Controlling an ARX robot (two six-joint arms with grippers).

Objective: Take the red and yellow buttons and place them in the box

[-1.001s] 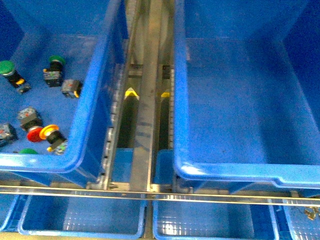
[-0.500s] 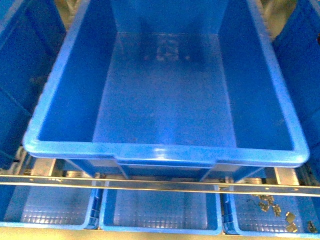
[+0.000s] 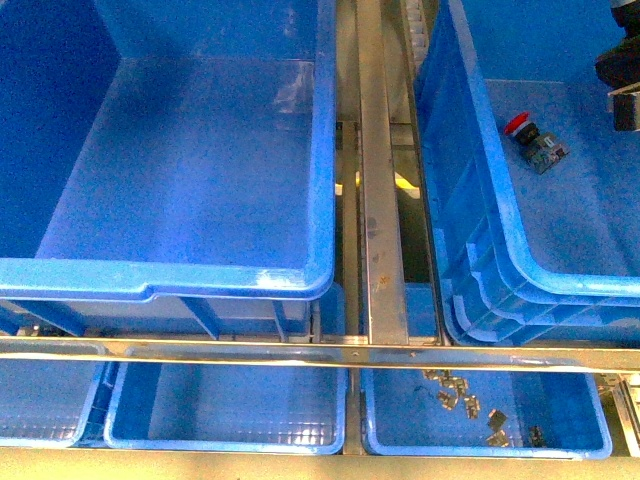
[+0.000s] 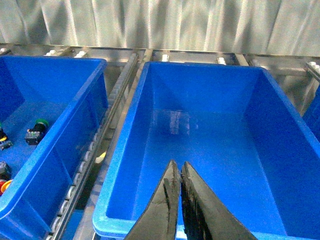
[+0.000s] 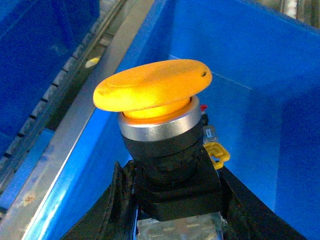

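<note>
My right gripper is shut on the dark block body of a yellow button and holds it upright above the box. In the front view this box is at the right. A red button lies on its floor, and a dark part of my right gripper shows at the right edge. My left gripper is shut and empty above the near rim of an empty blue bin. Further buttons, one green-capped, lie in a bin on one side of it.
The large empty blue bin fills the left of the front view. A metal rail runs between it and the box. Shallow blue trays sit below the front bar, and one holds metal clips.
The front view has swung right, from the bin with loose buttons, past the empty bin, to the empty bin and the box with the red button. My right gripper has come into view.
</note>
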